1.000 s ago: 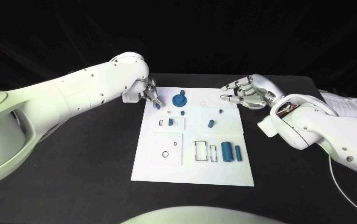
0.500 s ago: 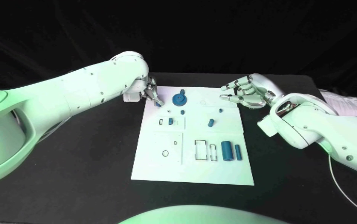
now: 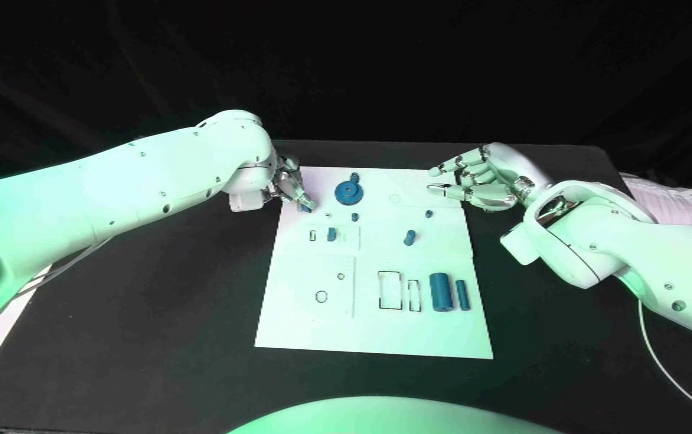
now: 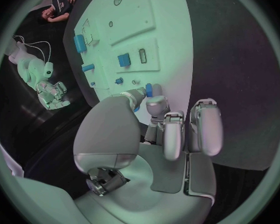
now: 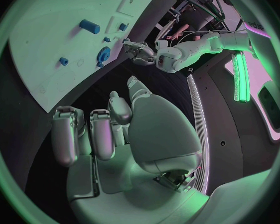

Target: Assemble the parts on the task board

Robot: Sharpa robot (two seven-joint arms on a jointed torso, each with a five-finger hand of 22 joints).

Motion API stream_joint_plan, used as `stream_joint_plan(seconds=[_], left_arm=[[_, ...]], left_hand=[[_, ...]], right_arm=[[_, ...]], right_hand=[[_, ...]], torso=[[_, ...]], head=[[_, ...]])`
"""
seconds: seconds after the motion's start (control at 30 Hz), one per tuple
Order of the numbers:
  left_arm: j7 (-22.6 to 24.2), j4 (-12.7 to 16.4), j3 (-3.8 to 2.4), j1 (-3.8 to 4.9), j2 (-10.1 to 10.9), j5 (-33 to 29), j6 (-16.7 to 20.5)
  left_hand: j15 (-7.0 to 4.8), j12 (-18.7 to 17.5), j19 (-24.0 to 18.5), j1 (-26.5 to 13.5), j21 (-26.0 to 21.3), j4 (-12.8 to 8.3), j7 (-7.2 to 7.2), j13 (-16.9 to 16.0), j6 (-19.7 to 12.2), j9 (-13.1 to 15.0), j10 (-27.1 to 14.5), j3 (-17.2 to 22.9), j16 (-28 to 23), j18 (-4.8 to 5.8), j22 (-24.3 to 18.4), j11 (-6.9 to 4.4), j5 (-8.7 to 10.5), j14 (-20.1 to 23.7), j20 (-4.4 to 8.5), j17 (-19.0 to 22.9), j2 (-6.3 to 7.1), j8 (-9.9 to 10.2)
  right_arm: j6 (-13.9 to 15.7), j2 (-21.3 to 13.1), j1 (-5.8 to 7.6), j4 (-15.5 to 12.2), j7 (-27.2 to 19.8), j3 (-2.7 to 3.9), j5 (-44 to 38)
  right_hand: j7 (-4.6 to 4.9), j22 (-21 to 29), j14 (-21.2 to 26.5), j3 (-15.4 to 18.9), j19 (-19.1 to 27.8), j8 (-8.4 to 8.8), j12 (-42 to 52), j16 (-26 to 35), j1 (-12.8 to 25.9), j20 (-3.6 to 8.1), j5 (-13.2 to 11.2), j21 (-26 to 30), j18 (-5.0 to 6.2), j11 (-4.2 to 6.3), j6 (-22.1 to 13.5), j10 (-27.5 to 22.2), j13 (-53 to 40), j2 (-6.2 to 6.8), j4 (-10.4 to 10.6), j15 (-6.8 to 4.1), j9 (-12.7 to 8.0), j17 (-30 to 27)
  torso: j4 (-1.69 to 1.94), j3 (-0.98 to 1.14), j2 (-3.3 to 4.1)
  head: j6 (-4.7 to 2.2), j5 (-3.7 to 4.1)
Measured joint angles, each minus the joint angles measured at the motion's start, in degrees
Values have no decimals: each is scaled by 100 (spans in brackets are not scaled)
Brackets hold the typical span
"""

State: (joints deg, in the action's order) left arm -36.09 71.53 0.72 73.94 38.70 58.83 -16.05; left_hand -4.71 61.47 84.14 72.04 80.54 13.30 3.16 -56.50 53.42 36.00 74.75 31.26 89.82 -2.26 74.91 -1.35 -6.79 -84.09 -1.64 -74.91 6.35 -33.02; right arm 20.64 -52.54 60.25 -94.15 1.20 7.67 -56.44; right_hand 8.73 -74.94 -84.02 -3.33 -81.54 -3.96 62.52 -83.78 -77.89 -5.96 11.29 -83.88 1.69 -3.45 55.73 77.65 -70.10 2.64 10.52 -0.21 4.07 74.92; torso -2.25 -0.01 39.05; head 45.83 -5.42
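Head view: a white task board (image 3: pixel 310 324) lies flat in the middle of a black table (image 3: pixel 159 354), its long side running away from the robot. Small blue parts sit on it. A round blue gear-like part (image 3: pixel 348 192) is near the far edge. Two blue cylinders (image 3: pixel 449 294) lie side by side toward the near right, just beside a narrow rectangular slot (image 3: pixel 389 291). A small blue block (image 3: pixel 332 235) sits in the middle left, and a short slanted blue piece (image 3: pixel 410 238) lies near the centre.

The left hand (image 3: pixel 289 186) is at the board's far left corner, fingers pointing down. Its fingertips (image 4: pixel 154 104) are drawn together around a small blue peg (image 4: pixel 149 89) held above the board; the left wrist view shows the peg pinched between thumb and finger, the other fingers lying straight beside it.

The right hand (image 3: pixel 476 182) hovers at the board's far right corner, just off its edge. Its fingers (image 5: pixel 101 133) are loosely curled and apart, holding nothing, as the right wrist view shows.
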Motion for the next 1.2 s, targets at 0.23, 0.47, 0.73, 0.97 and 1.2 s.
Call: stream_joint_plan(seconds=[0.23, 0.47, 0.73, 0.97, 1.2], left_arm=[[105, 730, 33, -194, 375, -9, 586], [235, 1165, 60, -383, 591, 227, 1110], [309, 1376, 66, -485, 656, 621, 1273], [307, 1389, 66, -500, 685, 807, 1209], [288, 1389, 64, -503, 684, 906, 1038]], left_hand=[[0, 78, 0, -93, 70, -105, -10, -71, 13, -1, 60, 191, 0, 0, 0, -19, -2, 0, 0, 0, 93, -50], [0, 110, 0, -115, 71, -123, -21, -92, 42, -4, 74, 222, 0, 0, 0, -33, -2, 0, 0, 0, 115, -59], [0, 110, 0, -138, 104, -132, -20, -97, 43, -6, 101, 261, 0, 0, 0, -19, 2, 0, 0, 0, 137, -59], [0, 110, 0, -183, 103, -187, -24, -106, 39, -16, 101, 316, 0, -1, 0, -19, 3, 0, 0, 0, 182, -59], [0, 134, 0, -198, 103, -210, -45, -116, 60, -41, 121, 340, 0, 0, 0, -40, 21, 0, 0, -3, 197, -81]], right_arm=[[-14, -17, 0, 2, 4, -7, 0], [-30, -20, 0, 5, 8, -15, 0], [-54, -25, 0, 7, 12, -23, 1], [-69, -23, 0, 11, 14, -28, 1], [-78, -20, 0, 14, 15, -31, 1]], right_hand=[[-17, 0, 0, 0, 3, 0, 0, 0, -1, 3, 47, 0, 0, 0, 16, 0, 5, -1, 0, 0, 0, 0], [-17, 1, 0, 0, 21, 0, 0, 0, -23, 21, 70, 0, 1, 0, 17, 0, 5, -23, 0, 0, 0, -1], [-17, 2, 0, 0, 21, 0, 0, 0, -23, 21, 69, 0, 1, 0, 17, 0, 5, -23, 0, 0, 0, -1], [-17, 2, 0, 0, 21, 0, 0, 0, -23, 21, 69, 0, 1, 0, 16, 0, 4, -23, 0, 0, 0, -1], [-17, 3, 0, 0, 21, 0, 0, 0, -23, 21, 69, 0, 1, 0, 16, 0, 4, -23, 0, 0, 0, -1]], torso=[[33, 3, -25], [55, 8, -43], [60, 4, -47], [59, 3, -43], [59, 4, -42]], head=[[29, 0], [55, -15], [79, -8], [98, -13], [123, -9]])
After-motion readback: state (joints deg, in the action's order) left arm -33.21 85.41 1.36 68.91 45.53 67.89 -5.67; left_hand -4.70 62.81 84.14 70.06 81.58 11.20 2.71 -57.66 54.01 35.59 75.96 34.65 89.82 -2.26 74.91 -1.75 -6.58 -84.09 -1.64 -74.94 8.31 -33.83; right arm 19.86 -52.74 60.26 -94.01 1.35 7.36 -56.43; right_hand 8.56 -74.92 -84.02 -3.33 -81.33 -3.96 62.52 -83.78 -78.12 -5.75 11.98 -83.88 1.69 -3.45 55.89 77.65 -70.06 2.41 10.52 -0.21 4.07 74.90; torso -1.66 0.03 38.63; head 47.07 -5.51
